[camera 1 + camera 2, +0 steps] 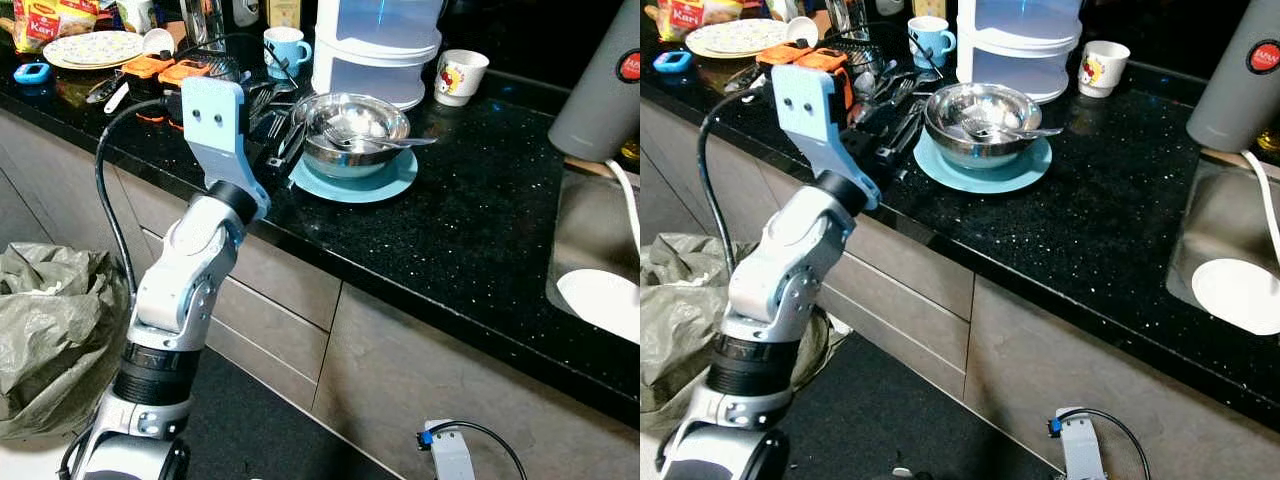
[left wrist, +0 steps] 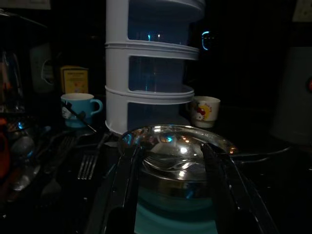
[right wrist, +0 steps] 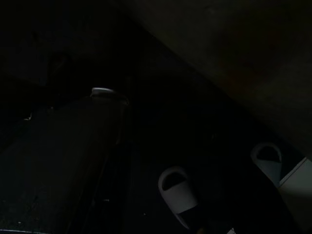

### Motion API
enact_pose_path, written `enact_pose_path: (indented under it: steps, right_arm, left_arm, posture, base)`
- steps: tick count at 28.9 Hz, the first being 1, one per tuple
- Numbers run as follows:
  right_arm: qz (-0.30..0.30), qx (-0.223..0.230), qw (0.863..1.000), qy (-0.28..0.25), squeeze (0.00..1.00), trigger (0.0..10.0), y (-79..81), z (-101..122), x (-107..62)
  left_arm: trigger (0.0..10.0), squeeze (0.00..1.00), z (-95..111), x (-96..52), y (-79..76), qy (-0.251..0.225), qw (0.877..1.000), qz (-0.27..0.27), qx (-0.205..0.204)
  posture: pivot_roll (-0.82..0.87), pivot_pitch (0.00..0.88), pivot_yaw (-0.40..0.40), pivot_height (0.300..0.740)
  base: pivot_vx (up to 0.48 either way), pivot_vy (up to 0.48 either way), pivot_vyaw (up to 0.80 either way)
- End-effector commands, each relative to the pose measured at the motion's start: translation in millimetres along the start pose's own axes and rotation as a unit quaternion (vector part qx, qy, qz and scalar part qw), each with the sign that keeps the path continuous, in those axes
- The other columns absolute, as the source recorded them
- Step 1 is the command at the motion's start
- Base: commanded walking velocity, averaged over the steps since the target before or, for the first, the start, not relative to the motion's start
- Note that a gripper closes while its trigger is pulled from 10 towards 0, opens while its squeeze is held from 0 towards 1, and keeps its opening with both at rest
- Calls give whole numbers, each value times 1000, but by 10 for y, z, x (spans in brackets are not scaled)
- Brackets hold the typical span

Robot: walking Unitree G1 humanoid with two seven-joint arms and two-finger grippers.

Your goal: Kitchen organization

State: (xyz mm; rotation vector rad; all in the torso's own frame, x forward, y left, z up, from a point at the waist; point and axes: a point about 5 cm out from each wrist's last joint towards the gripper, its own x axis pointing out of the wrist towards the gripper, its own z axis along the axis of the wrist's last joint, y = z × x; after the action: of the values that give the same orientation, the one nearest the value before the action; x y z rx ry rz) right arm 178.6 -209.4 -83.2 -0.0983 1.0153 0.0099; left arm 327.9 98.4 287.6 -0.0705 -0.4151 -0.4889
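A steel bowl with a fork in it sits on a teal plate on the black countertop. My left gripper reaches over the counter edge, low at the bowl's left side. In the left wrist view its two black fingers stand open, one to each side of the bowl, with nothing held between them. Loose forks and spoons lie just left of the bowl. My right arm hangs idle below the counter; its wrist view is dark, with pale slippers on the floor.
Behind the bowl stand a tall white stacked container, a blue mug and a white cartoon cup. A sink with a white plate and a grey jug are at right. A grey bag sits on the floor at left.
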Motion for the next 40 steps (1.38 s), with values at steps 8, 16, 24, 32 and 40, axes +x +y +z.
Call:
enact_pose_path:
  steps: [8, 16, 24, 32, 40]
  right_arm:
    - [-1, 15, 1000, 19, 0, 10000, -12, -87, -11]
    - [-6, 17, 1000, 16, 0, 10000, -17, -86, -11]
    - [-7, 18, 1000, 18, 0, 10000, -23, -93, -13]
    - [-7, 17, 1000, 20, 0, 10000, -29, -100, -15]
    - [-9, 15, 1000, 21, 0, 10000, -33, -108, -16]
  left_arm:
    - [10000, 0, 41, 50, 191, 1, 998, 15, 53]
    - [10000, 0, 165, 158, 381, 1, 988, 9, 155]
    - [10000, 0, 160, 276, 301, 24, 963, -56, 264]
    - [10000, 0, 86, 335, 206, 47, 907, -123, 401]
    - [10000, 0, 92, 378, 72, 24, 895, -149, 419]
  posture:
    - [50, 150, -13, 740]
    - [42, 150, -12, 740]
    - [38, 151, -15, 740]
    - [35, 153, -17, 740]
    - [31, 152, -17, 740]
  base:
    - [0, 0, -755]
    - [0, 0, -500]
    - [0, 0, 0]
    - [0, 0, -452]
    - [0, 0, 0]
